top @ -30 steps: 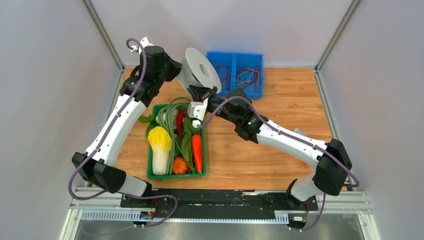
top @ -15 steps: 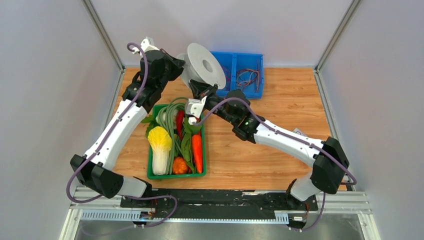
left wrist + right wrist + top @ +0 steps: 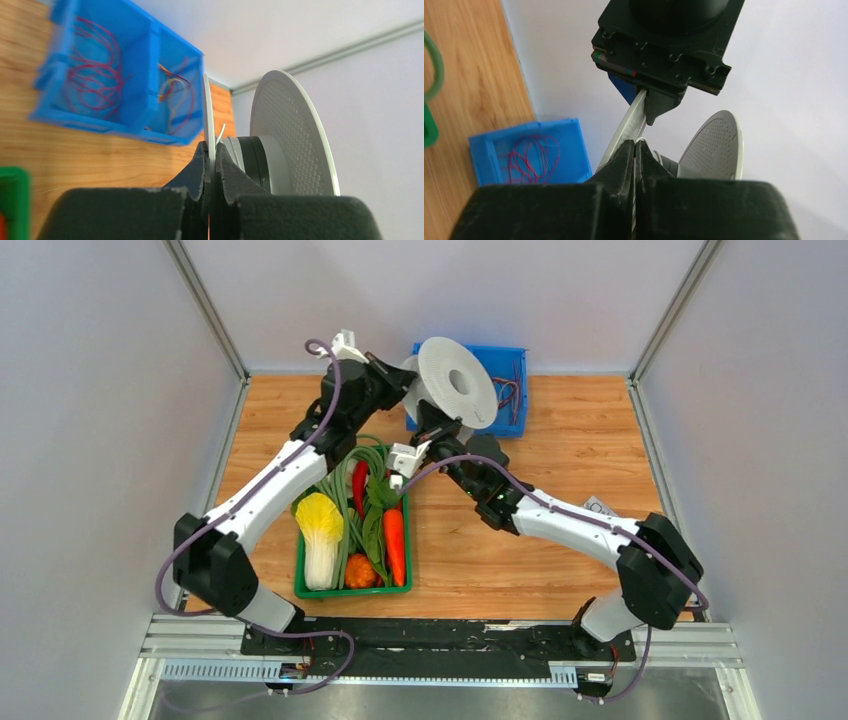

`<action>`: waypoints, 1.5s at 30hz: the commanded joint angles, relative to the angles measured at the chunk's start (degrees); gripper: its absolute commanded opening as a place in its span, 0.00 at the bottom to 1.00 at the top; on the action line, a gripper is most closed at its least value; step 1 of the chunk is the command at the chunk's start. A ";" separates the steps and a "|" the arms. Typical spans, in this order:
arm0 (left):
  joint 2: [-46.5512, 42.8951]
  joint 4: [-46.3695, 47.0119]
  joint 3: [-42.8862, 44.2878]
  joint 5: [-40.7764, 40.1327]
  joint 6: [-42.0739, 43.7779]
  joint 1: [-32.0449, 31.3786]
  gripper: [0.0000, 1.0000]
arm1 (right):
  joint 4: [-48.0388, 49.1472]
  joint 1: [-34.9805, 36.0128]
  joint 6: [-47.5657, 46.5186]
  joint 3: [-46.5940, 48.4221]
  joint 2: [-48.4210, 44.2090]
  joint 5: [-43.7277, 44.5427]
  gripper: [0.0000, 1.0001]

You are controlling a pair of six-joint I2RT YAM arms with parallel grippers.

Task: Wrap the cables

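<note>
The pale-grey round spool (image 3: 457,382) is held in the air, tilted on edge, over the blue bin's left part. My left gripper (image 3: 408,383) is shut on the rim of its thin near flange (image 3: 208,112); the dotted far flange (image 3: 292,135) and the dark hub (image 3: 252,160) lie just beyond. A short end of thin white wire (image 3: 220,134) sticks up by the hub. My right gripper (image 3: 432,428) sits just below the spool. Its jaws (image 3: 635,146) are shut on the rim of the same near flange (image 3: 626,127).
A blue two-part bin (image 3: 508,390) with purple and red wire coils stands at the back wall, also in the left wrist view (image 3: 115,85). A green basket (image 3: 302,575) of toy vegetables sits near the left arm. Walls close in on both sides.
Both arms have swung right together, carrying the spool from behind the green basket to above the blue bin. Both grips have stayed shut.
</note>
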 commanded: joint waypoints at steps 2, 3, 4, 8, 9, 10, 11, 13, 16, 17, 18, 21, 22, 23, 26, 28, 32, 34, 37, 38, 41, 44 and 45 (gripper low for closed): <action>7.81 13.85 3.27 22.57 -2.18 -6.00 0.00 | -0.60 -10.32 -2.45 -7.85 -8.54 7.76 0.00; 9.66 15.43 4.32 23.63 -3.31 -6.70 0.00 | -1.91 -11.73 -2.54 -9.52 -9.94 7.50 0.00; 11.94 17.01 5.29 24.77 -4.46 -7.58 0.00 | -3.14 -13.31 -2.63 -11.01 -11.79 7.06 0.00; 20.74 20.45 11.61 26.90 -6.14 -11.53 0.00 | -8.77 -19.81 -2.98 -16.99 -18.73 5.65 0.00; 22.76 20.54 13.45 26.81 -5.88 -12.67 0.00 | -9.56 -21.92 -3.33 -18.31 -20.23 5.13 0.00; 24.69 21.07 15.21 26.46 -5.79 -14.25 0.00 | -10.01 -24.11 -3.68 -19.80 -21.46 4.42 0.00; 26.88 21.51 16.62 26.11 -5.96 -15.49 0.00 | -10.53 -26.22 -3.86 -21.04 -22.52 3.37 0.00; 30.93 23.26 19.26 24.88 -6.40 -17.42 0.00 | -11.33 -30.88 -4.30 -23.32 -24.19 1.35 0.00; 37.17 25.37 23.39 22.86 -6.84 -19.88 0.00 | -11.86 -37.74 -4.30 -25.00 -24.64 -1.11 0.00; 39.54 26.08 25.14 22.24 -6.84 -20.59 0.00 | -11.86 -40.20 -4.30 -25.44 -24.20 -1.73 0.00; 41.56 26.87 26.55 21.89 -7.10 -21.20 0.00 | -11.60 -42.22 -4.47 -25.79 -23.50 -2.52 0.00; 50.16 27.40 33.57 21.45 -7.10 -23.14 0.00 | -8.53 -47.94 -5.52 -27.11 -20.60 -4.72 0.00; 52.11 27.40 36.12 21.19 -7.02 -23.84 0.00 | -7.82 -49.26 -5.53 -27.20 -19.46 -5.33 0.00; 55.00 27.05 38.23 20.75 -7.28 -24.54 0.00 | -7.12 -51.27 -5.27 -27.11 -18.15 -5.34 0.00; 60.38 26.78 43.34 19.34 -7.11 -26.74 0.00 | -4.83 -55.24 -5.53 -27.73 -14.80 -7.69 0.00; 62.49 26.70 44.93 18.81 -6.67 -28.15 0.00 | -3.60 -58.05 -6.23 -28.87 -12.43 -8.41 0.00; 67.24 27.40 47.30 17.76 -8.51 -30.35 0.00 | 1.05 -63.15 -8.25 -32.64 -9.44 -11.05 0.00; 69.35 26.61 49.14 17.41 -8.77 -31.23 0.00 | 2.02 -64.65 -8.60 -34.40 -8.91 -12.63 0.00; 73.04 25.56 53.01 17.93 -9.21 -32.11 0.00 | 4.48 -65.88 -9.31 -37.56 -8.20 -13.95 0.00; 74.09 24.42 54.24 17.15 -10.78 -32.11 0.00 | 5.01 -65.97 -9.13 -38.27 -8.11 -14.21 0.00; 76.47 21.87 57.05 14.86 -12.82 -31.93 0.08 | 5.28 -66.06 -9.31 -40.20 -8.11 -14.65 0.00; 77.09 20.90 58.21 15.38 -12.55 -31.58 0.18 | 5.20 -66.06 -8.96 -41.00 -8.11 -14.22 0.00; 77.18 19.77 58.21 15.82 -13.16 -31.32 0.22 | 4.85 -66.15 -8.61 -40.91 -7.85 -13.95 0.00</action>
